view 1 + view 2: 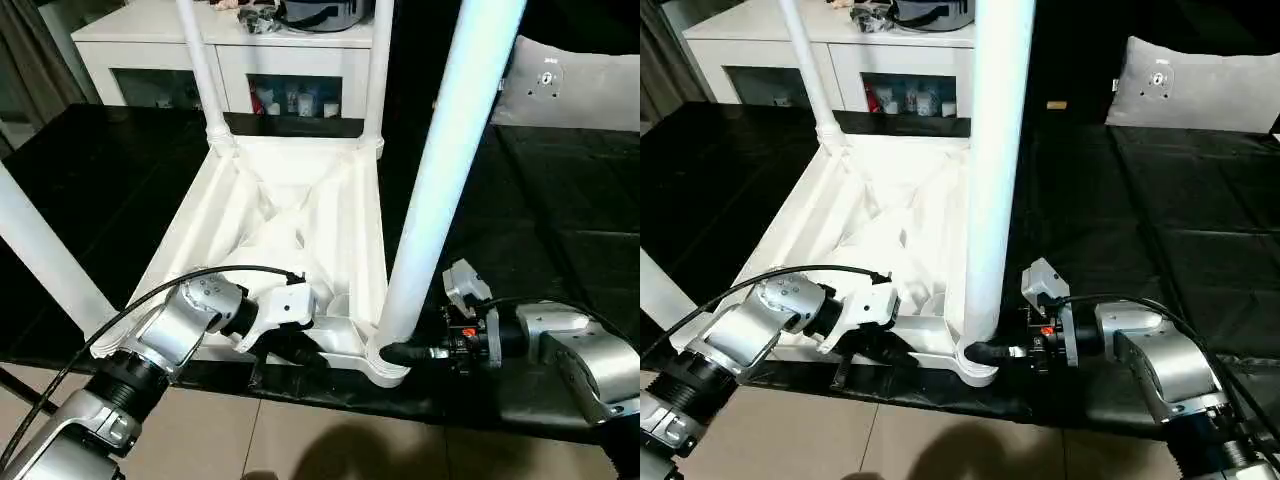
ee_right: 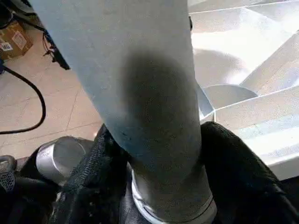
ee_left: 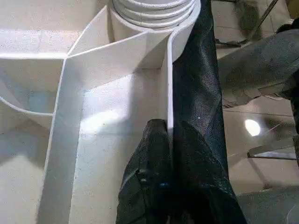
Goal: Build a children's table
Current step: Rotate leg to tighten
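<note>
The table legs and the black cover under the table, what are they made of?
The table legs look like smooth white plastic: even colour, a soft sheen, and moulded ridges at the base. The black cover looks like thin plastic sheeting or coated cloth: it lies in creases and shines in patches. Which of those two is hard to tell.

Head eyes look down; wrist cameras close, perhaps touching.

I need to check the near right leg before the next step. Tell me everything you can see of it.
The long round white plastic table leg stands almost upright in the near right corner socket of the upturned white ribbed tabletop, tilting slightly. It is smooth, widens toward its ringed base. The right tool has a black finger on each side of its base.
</note>
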